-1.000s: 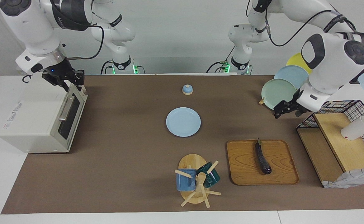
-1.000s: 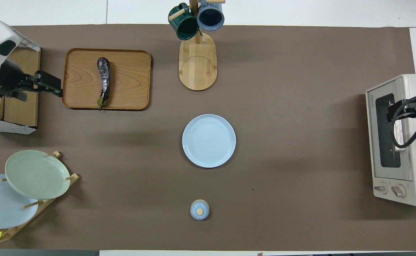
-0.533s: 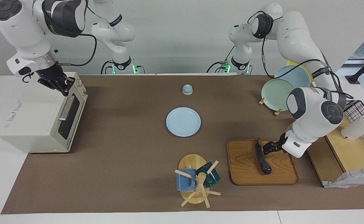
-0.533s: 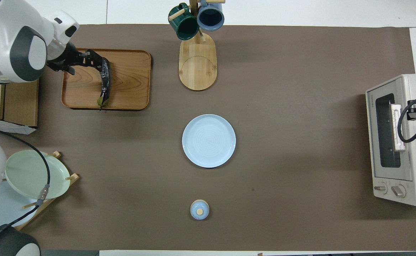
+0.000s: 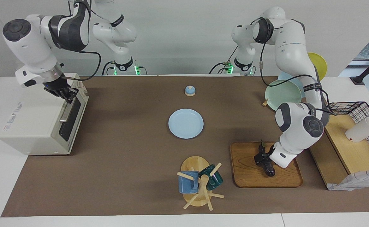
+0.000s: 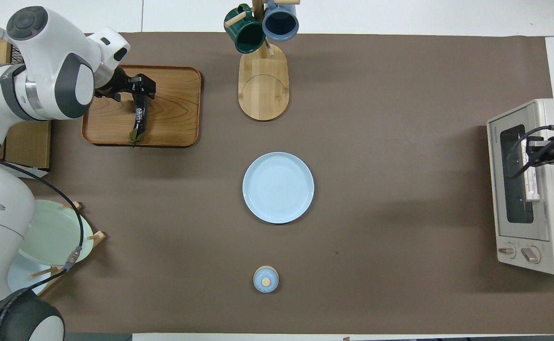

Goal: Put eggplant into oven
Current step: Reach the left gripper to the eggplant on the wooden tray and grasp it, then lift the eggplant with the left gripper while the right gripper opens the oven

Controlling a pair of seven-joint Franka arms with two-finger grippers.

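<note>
The eggplant (image 5: 268, 165) lay crosswise on the wooden tray (image 5: 247, 170), toward the left arm's end of the table. A few seconds before, the left gripper (image 5: 261, 158) had stood beside it; it had since dropped over the eggplant's middle, fingers straddling it. Whether they had clenched yet could not be told. The drop suggested the grasp was just starting.

At the oven (image 5: 39, 119), toward the right arm's end, the right gripper (image 5: 65, 94) had slid from the top onto the front edge, by the bar handle (image 6: 527, 170) of the door, which appeared not yet dropped; its grip could not be told either.

The gripper covered the eggplant's middle, leaving its green stem (image 6: 136, 136) and dark tip showing. The oven's inside was hidden.
</note>
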